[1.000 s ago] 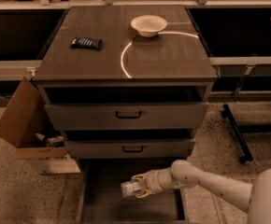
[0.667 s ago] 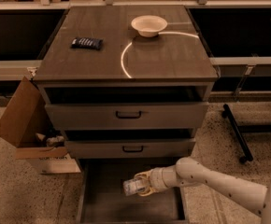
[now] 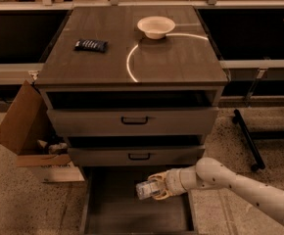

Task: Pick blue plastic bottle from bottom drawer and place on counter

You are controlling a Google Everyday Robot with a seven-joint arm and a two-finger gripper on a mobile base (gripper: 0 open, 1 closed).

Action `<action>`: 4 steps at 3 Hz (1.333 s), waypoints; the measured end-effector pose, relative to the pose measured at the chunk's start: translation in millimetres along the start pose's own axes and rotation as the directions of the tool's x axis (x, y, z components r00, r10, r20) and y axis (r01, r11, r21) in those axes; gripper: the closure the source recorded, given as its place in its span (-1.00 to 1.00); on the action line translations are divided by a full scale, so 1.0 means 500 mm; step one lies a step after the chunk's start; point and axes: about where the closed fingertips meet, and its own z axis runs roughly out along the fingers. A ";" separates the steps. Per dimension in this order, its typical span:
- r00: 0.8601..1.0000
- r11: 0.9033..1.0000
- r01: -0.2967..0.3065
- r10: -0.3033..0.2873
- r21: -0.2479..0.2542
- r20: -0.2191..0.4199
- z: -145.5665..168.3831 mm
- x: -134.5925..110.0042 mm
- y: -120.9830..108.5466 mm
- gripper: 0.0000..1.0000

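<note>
Speckled floor, grey-brown three-drawer cabinet, and the deep bottom drawer is pulled wide open at the foot of it. The small clear plastic bottle with the pale bluish label is over that drawer's dark floor, towards its right side. It's clamped in the cream two-finger gripper, whose fingers are closed round the bottle's right half. It lies sideways, long axis running left-right across the drawer. The free end pokes out left, away from the white arm reaching in from the lower right. Can't tell which end has the cap. Up top, the dark wood-grain counter carries a thin bright curved arc, a cream round bowl and a dark flat snack packet. An open brown cardboard box sits left of the cabinet.
</note>
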 end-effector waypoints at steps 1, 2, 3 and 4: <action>1.000 1.000 0.000 0.000 0.000 0.000 0.000 0.000 0.000 1.00; 0.999 1.000 0.028 -0.028 0.007 -0.017 -0.027 -0.019 -0.007 1.00; 0.995 0.996 0.086 -0.085 0.016 -0.047 -0.095 -0.080 -0.021 1.00; 0.985 0.987 0.160 -0.159 0.010 -0.070 -0.178 -0.152 -0.053 1.00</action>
